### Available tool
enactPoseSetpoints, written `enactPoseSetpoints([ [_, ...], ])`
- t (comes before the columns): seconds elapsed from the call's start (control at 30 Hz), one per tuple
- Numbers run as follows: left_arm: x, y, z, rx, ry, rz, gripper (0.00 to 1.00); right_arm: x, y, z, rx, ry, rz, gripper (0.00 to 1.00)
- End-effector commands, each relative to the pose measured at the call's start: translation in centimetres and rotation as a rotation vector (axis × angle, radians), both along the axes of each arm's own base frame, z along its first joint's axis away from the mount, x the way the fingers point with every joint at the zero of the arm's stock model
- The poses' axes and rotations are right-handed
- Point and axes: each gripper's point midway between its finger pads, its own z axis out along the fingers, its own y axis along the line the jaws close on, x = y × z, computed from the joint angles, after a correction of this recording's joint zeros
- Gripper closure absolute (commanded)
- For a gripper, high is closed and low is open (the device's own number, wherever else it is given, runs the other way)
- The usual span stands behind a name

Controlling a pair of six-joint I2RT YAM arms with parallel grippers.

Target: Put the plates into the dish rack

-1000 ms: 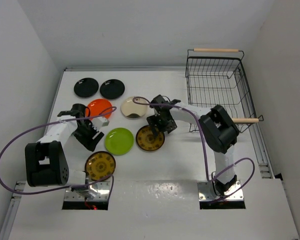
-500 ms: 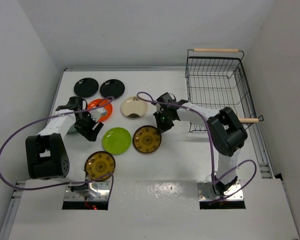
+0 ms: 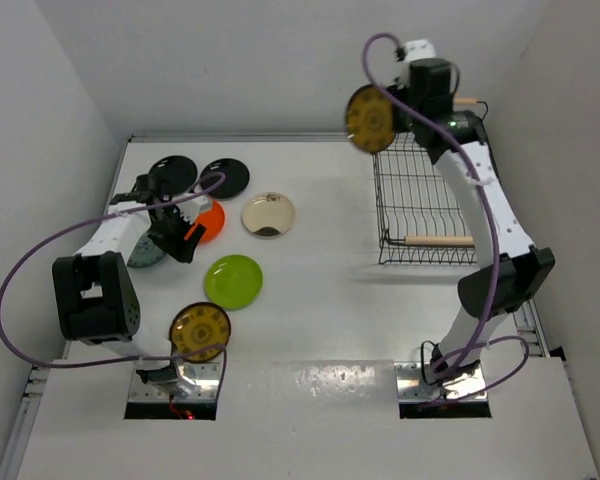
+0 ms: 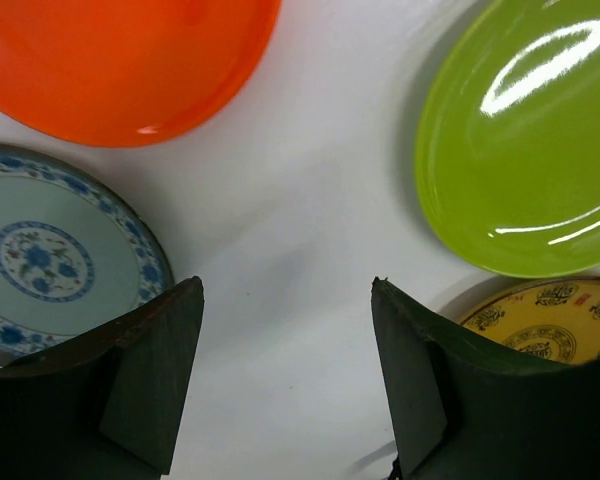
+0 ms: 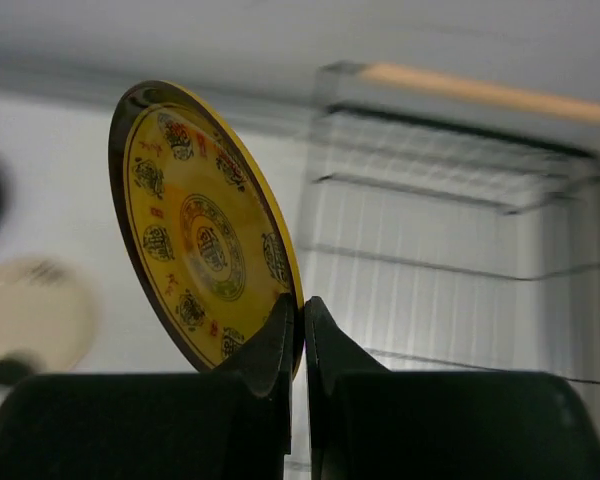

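1. Top external view: dish rack (image 3: 420, 205) sits at the far right of the table (image 3: 330, 300).
2. One brown-gold plate (image 5: 205, 240), upright on edge, is held aloft near the rack's far-left corner, its rim pinched by right gripper (image 5: 302, 310).
3. Wide-spread left gripper (image 4: 285, 290) hovers over bare table between blue-grey plate (image 4: 50, 255) and lime green plate (image 4: 525, 150).

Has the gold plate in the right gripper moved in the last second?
Yes. The gold plate went from beside the lime green plate to the dish rack's far-left corner.
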Motion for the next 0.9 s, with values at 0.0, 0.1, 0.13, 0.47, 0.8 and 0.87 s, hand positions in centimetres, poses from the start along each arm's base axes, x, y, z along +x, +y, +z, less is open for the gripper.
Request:
enactPoseSetpoints([
  [0.0,1.8,0.1,0.7,-0.026,-0.025,0.021,0.27,2.5,-10.7,3.1,-0.221,-0.111,-0.312,1.0],
  [0.1,2.5,0.3,1.3,-0.019,-0.034,0.032,0.29,3.0,-16.7,3.3,-0.409,-0.11,-0.464,1.0],
  [0.13,2.5,0.3,0.8,-0.021,-0.019,0.033,0.29,3.0,-18.8,3.1,-0.433,-0.099,-0.507,1.0],
  [0.47,4.5,-0.4,0.7,-0.046,-0.008,0.027,0.31,0.5,-23.7,-3.0,-0.587,0.059,-0.492,1.0],
  [0.8,5.3,-0.5,0.8,-0.053,-0.001,0.016,0.31,-5.2,-29.0,-10.5,-0.709,0.299,-0.613,1.0],
  [0.87,5.3,-0.5,0.8,-0.053,-0.001,0.016,0.31,-5.5,-29.1,-11.0,-0.702,0.305,-0.611,1.0],
])
